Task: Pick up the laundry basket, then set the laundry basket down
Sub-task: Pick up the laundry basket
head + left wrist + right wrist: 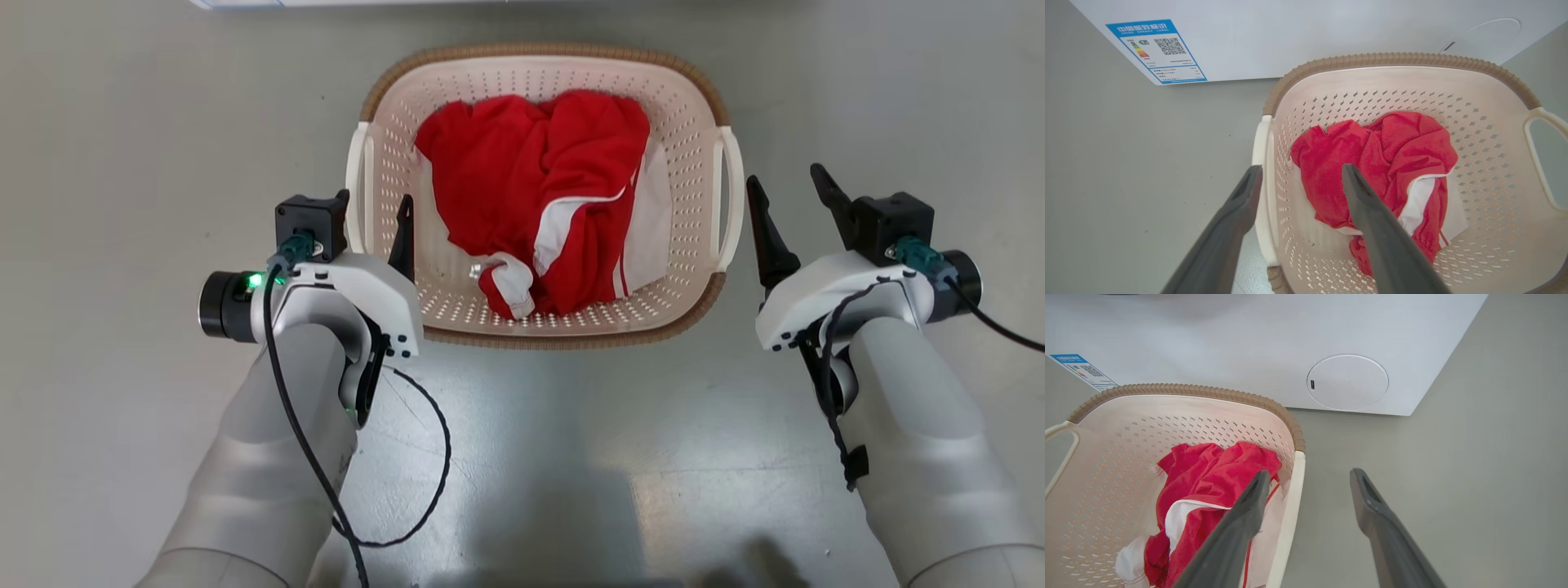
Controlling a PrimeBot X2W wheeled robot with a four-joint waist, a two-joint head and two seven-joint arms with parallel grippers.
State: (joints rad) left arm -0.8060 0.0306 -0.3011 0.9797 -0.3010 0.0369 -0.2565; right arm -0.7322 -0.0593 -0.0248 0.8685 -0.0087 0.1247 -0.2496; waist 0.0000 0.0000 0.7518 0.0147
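The rounded-rectangular cream-white plastic laundry basket (694,122) has rows of small perforations, a brown woven-look rim (539,51) and white loop handles (732,196). The crumpled red cloth garment (522,180) in it carries white stripes. The boxy white washer (1249,335) bears a blue-edged label (1156,51).

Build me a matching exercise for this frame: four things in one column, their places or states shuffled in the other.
1 left claw
2 right claw
3 red garment
4 energy label

A on the white appliance
B open, astride the left handle of the laundry basket
C lying in that basket
D open, outside the right handle

Pairs: 1-B, 2-D, 3-C, 4-A
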